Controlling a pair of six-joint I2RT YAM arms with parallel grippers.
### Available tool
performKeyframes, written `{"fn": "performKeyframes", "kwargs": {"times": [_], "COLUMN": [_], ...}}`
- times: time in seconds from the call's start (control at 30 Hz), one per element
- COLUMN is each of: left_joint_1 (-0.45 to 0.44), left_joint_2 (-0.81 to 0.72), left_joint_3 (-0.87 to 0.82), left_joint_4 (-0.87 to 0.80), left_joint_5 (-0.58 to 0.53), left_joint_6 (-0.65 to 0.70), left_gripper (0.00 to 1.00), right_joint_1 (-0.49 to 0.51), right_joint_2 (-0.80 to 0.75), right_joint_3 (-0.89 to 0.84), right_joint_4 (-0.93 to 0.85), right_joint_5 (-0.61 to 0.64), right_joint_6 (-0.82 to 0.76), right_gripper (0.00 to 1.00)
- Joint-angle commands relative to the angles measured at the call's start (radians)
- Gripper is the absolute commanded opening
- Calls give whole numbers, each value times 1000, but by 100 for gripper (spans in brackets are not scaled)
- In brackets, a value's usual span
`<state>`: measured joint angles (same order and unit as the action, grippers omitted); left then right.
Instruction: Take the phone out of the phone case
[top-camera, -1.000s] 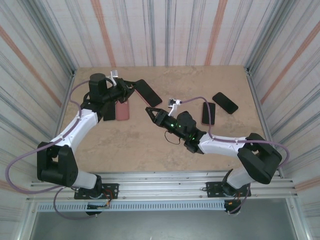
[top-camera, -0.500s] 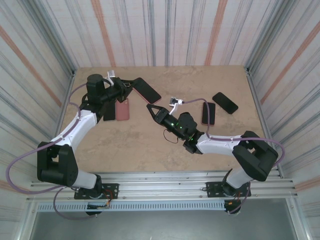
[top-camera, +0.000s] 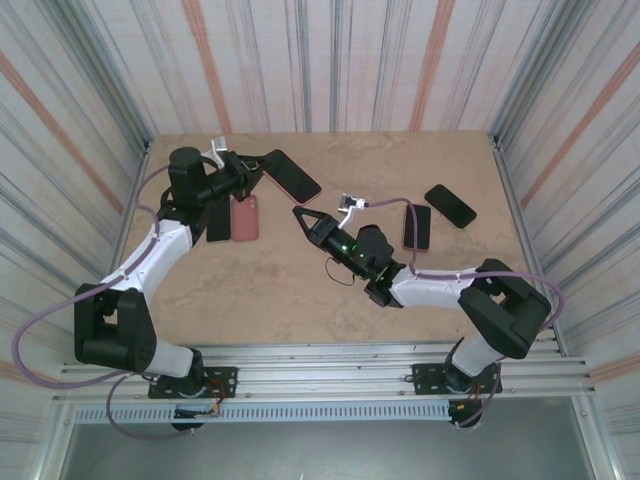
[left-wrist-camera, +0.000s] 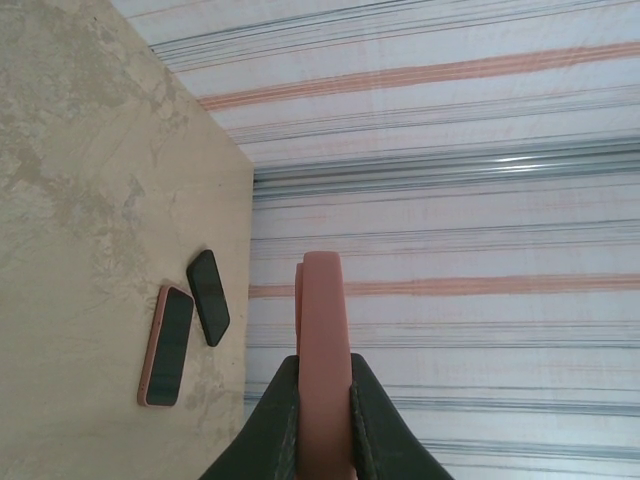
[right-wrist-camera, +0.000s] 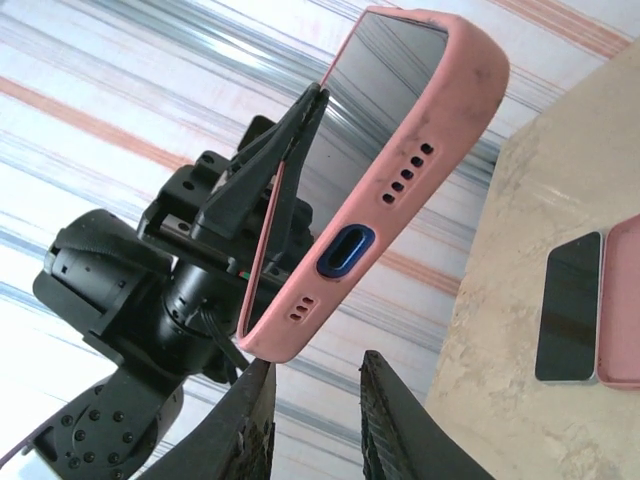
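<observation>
Top: left gripper (top-camera: 248, 172) is clenched on the phone (top-camera: 292, 174), holding it up over the far-left part of the table (top-camera: 300, 290). The right gripper (top-camera: 303, 218) sits just beside the phone's near end, jaws parted with nothing between them. 
Left wrist: both fingers (left-wrist-camera: 285, 420) pinch the pink case (left-wrist-camera: 322, 330), seen edge-on, with two spare phones (left-wrist-camera: 167, 345) lying flat below. 
Right wrist: the case's port end hangs just above the parted right fingers (right-wrist-camera: 250, 430), contact unclear, and the left claw grips higher up across the screen.
</observation>
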<state>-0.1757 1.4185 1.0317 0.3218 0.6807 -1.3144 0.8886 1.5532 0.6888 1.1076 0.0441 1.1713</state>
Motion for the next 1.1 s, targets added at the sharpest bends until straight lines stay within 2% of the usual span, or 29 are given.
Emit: {"fn": "performKeyframes", "kwargs": {"times": [0.0, 0.23, 0.77, 1.07], "left_joint_1": [12, 13, 4, 2], "left_joint_2": [-36, -33, -56, -68], "left_joint_3": [-9, -4, 5, 12], "left_joint_4": [70, 67, 49, 49], "left_joint_5": [37, 41, 40, 39], "left_joint_6": [-20, -15, 0, -22], "left_gripper": [0, 0, 0, 0], "right_joint_1": [-15, -17, -36, -36], "right_joint_2": [19, 15, 23, 37], "right_joint_3": [21, 23, 23, 37], "right_joint_4": [55, 81, 108, 51], "right_joint_5": [-39, -65, -65, -98], "right_joint_6": [9, -29, 41, 30], "right_gripper": [29, 30, 28, 20]}}
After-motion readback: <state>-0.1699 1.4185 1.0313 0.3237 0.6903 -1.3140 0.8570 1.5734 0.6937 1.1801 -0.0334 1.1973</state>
